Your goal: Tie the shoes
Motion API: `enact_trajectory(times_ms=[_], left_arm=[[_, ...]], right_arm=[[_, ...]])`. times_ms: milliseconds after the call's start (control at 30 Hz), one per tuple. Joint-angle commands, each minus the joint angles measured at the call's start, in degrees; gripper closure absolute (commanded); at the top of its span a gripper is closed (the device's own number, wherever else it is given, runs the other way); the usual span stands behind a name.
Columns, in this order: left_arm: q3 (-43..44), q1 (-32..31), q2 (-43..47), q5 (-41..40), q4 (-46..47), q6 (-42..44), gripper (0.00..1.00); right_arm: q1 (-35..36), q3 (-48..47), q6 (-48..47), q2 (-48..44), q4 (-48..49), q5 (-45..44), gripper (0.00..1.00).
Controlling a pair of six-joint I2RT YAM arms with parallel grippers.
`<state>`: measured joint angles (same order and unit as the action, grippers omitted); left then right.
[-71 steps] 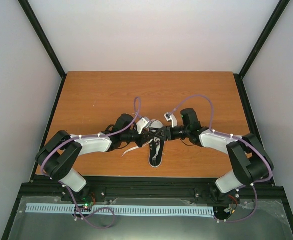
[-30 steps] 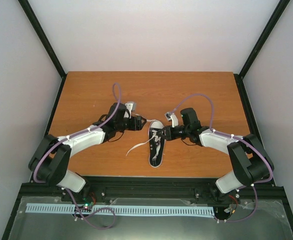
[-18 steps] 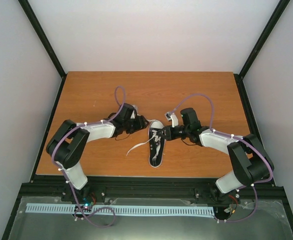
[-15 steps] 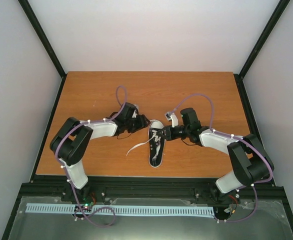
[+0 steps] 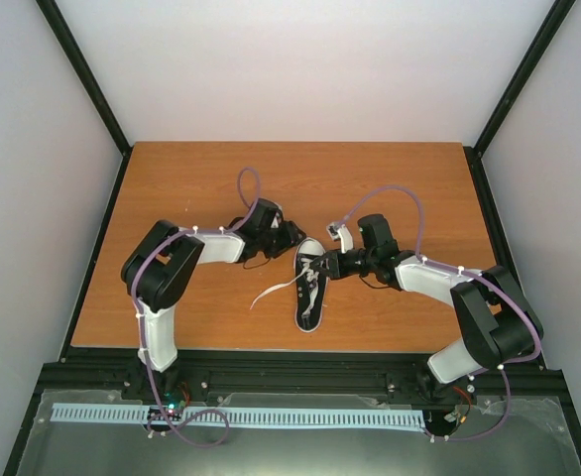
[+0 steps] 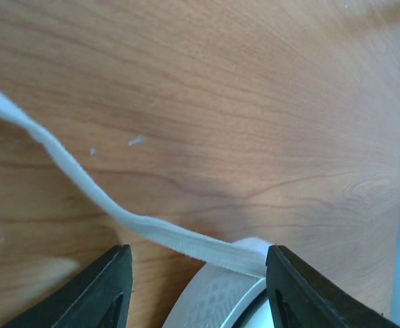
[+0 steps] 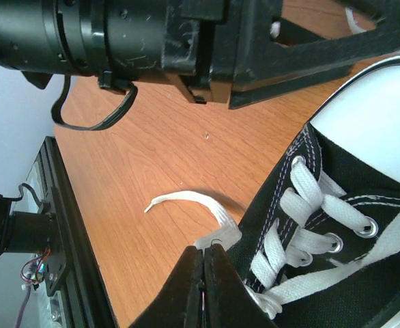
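The small black shoe (image 5: 308, 297) lies mid-table, white toe cap pointing away from the bases. My left gripper (image 5: 292, 236) hovers at the toe's left. In the left wrist view it (image 6: 196, 254) is open, and a white lace (image 6: 84, 191) runs across the gap to the right finger, above the toe cap (image 6: 217, 301). My right gripper (image 5: 322, 266) sits over the lacing from the right. Its jaws (image 7: 205, 254) are shut, tips at the shoe's (image 7: 336, 273) side where a loose lace (image 7: 186, 199) comes out. Whether they pinch it is hidden.
The wooden table (image 5: 191, 188) is walled on three sides. A black rail (image 7: 63, 225) runs along its near edge. The left arm's black body (image 7: 138, 34) hangs close above the toe. A loose lace end (image 5: 266, 294) trails left of the shoe.
The left arm's elbow has swung in toward the middle and its gripper has crept right, up to the toe, jaws narrowing. The right arm and the shoe have stayed still.
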<state>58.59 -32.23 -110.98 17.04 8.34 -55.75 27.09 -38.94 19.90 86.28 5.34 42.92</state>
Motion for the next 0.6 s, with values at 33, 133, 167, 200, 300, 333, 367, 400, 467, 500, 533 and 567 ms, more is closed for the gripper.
enact_trajectory(times_ms=[33,133,167,200,300,333,367,400,467,500,533,567], left_arm=[[2.4,0.0,-3.5,-1.4,1.4,-3.2,0.44],[3.2,0.0,-4.4,-2.4,1.9,-4.1,0.47],[3.6,0.0,-4.8,-2.4,1.9,-4.2,0.48],[4.1,0.0,-5.3,-2.4,1.8,-4.2,0.49],[5.5,0.0,-6.7,-3.1,1.0,-4.2,0.54],[5.8,0.0,-7.1,-3.4,0.8,-4.2,0.56],[6.1,0.0,-7.4,-3.7,0.5,-4.3,0.6],[6.2,0.0,-7.8,-4.1,0.3,-4.3,0.63],[6.3,0.0,-8.1,-5.0,0.1,-4.4,0.69],[6.3,0.0,-8.1,-5.5,0.1,-4.5,0.73],[6.5,0.0,-8.3,-5.7,0.1,-4.5,0.76],[6.7,0.0,-8.4,-6.0,0.0,-4.4,0.81]], right_arm=[[0.5,0.9,-1.4,-1.5,0.4,1.0,0.97],[0.5,1.1,-1.4,-1.4,0.5,1.1,0.97],[0.5,1.1,-1.4,-1.3,0.5,1.2,0.97],[0.5,1.1,-1.4,-1.3,0.6,1.2,0.97],[0.5,1.1,-1.4,-1.4,0.7,1.3,0.97],[0.5,1.1,-1.5,-1.4,0.6,1.3,0.97],[0.5,1.1,-1.5,-1.4,0.7,1.3,0.97],[0.5,1.1,-1.5,-1.4,0.8,1.3,0.97],[0.5,1.1,-1.5,-1.5,0.9,1.3,0.97],[0.5,1.1,-1.5,-1.4,1.0,1.3,0.97],[0.5,1.1,-1.5,-1.3,1.1,1.3,0.97],[0.5,1.1,-1.4,-1.3,1.1,1.3,0.97]])
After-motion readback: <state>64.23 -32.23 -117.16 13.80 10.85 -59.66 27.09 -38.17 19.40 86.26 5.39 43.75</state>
